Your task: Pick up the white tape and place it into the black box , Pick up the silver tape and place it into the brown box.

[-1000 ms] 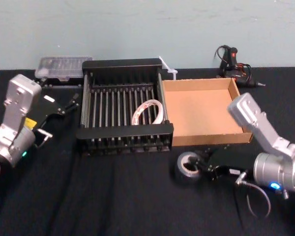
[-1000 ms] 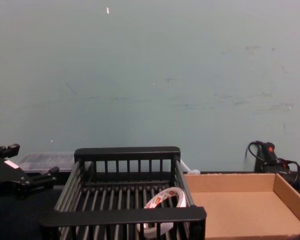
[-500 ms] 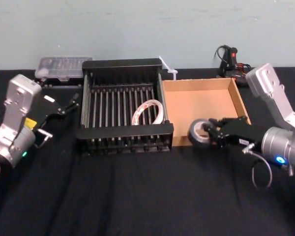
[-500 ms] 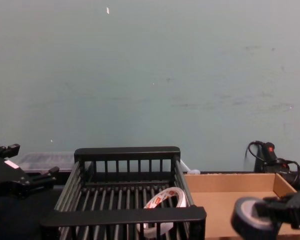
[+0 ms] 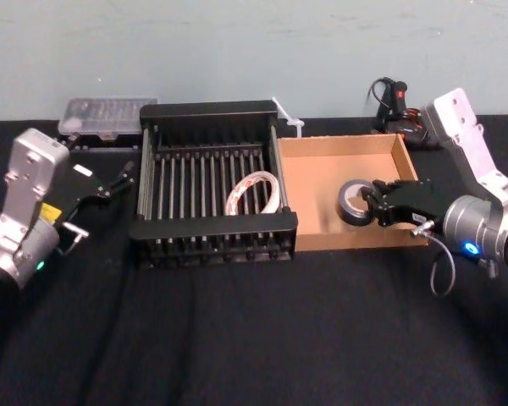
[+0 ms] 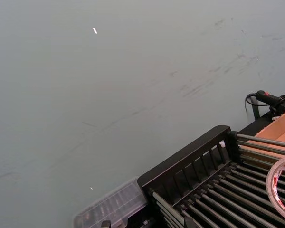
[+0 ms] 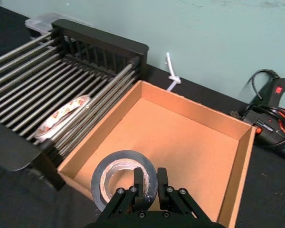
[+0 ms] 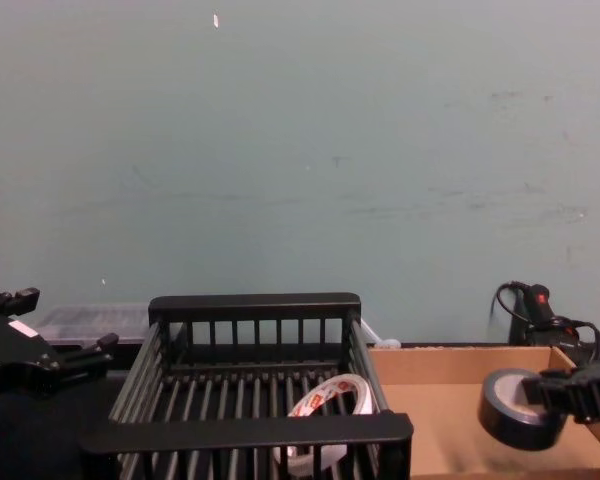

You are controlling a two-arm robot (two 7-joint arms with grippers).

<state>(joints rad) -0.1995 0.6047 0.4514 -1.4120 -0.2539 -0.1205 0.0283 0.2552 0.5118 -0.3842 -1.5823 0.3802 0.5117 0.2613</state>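
Observation:
The silver tape (image 5: 353, 202) hangs on edge over the front part of the brown box (image 5: 322, 182), and my right gripper (image 5: 374, 205) is shut on its wall. In the right wrist view one finger sits inside the roll (image 7: 118, 157) and the other outside it, above the cardboard floor (image 7: 180, 137). The chest view shows the roll (image 8: 515, 408) above the tray's walls. The white tape (image 5: 254, 193) leans on the slats at the right side of the black box (image 5: 212, 110). My left gripper (image 5: 118, 178) rests open to the left of the basket.
A clear plastic case (image 5: 106, 114) lies behind the black box at the far left. A black glue gun with cable (image 5: 398, 106) sits behind the brown box. A white tie (image 5: 289, 118) lies between the boxes at the back. Black cloth covers the table's front.
My right gripper lifted the silver tape from the table in front of the brown box and carried it up and over the front wall. The left arm has not moved.

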